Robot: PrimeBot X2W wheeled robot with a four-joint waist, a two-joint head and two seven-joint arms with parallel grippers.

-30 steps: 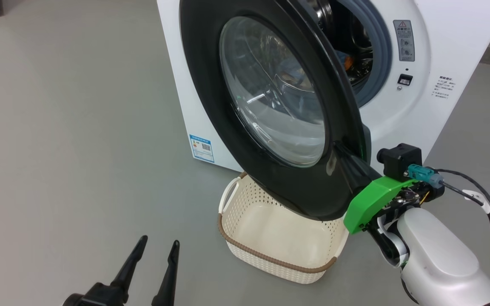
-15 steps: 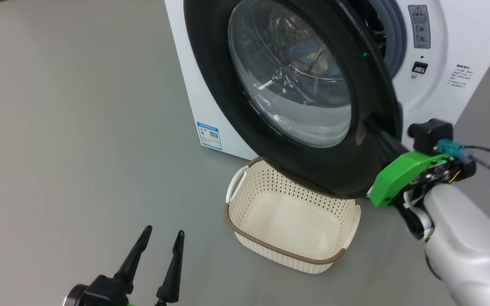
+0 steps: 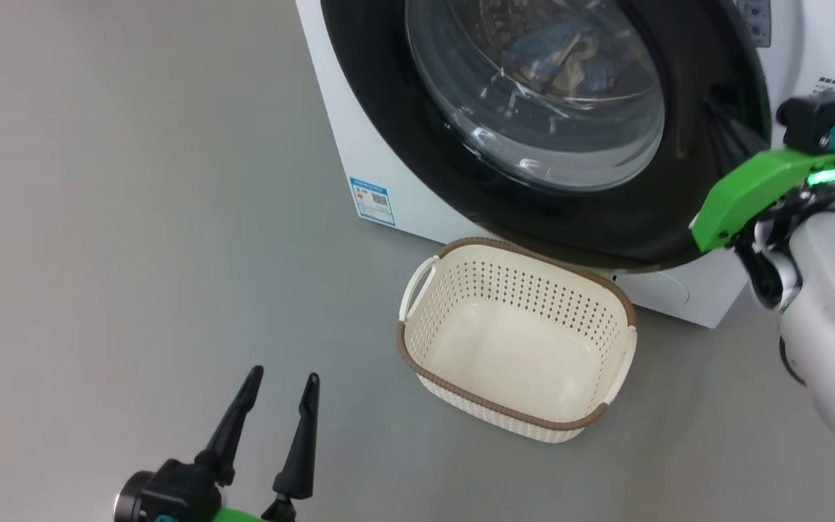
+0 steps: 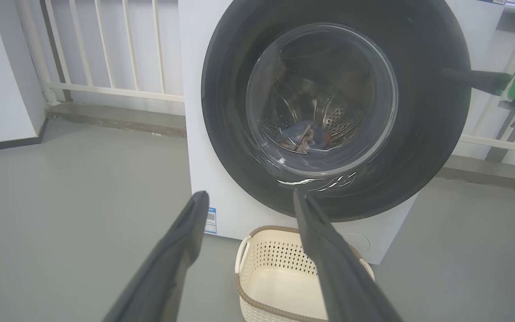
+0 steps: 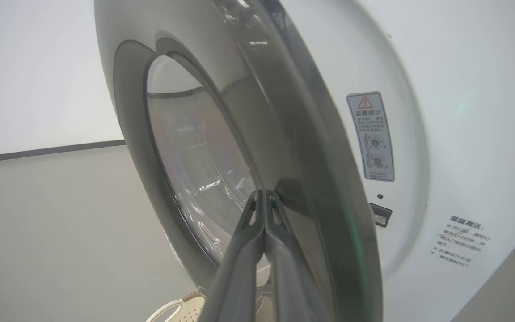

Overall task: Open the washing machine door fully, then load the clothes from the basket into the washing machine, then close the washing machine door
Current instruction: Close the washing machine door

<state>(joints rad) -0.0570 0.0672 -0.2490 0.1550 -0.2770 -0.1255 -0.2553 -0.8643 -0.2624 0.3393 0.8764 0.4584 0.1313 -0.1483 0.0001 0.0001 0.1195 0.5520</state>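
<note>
The white washing machine [image 3: 334, 123] stands on the grey floor [image 3: 98, 217], and its door [image 3: 606, 217], with its wide black rim and bulging glass, still stands partly open, its free edge clear of the front; it is not latched. The right arm's pale forearm [image 3: 834, 312] rises from the lower right of the head view to a green wrist housing [image 3: 751, 192], and from there the right claw [image 5: 264, 199] reaches up and to the left onto the door. Its two dark fingers are pressed together with nothing between them, and their tips lie against the glossy rim near the door's right edge. The cream basket [image 3: 526, 286] sits on the floor just in front of the machine, below the door's lower edge, its bottom bare. The left claw [image 3: 283, 373] hangs low at the lower left, fingers pointing up and spread wide apart, gripping nothing, well apart from the basket. The clothes [image 3: 555, 54] lie inside the drum, a small blue bundle seen through the glass.
</note>
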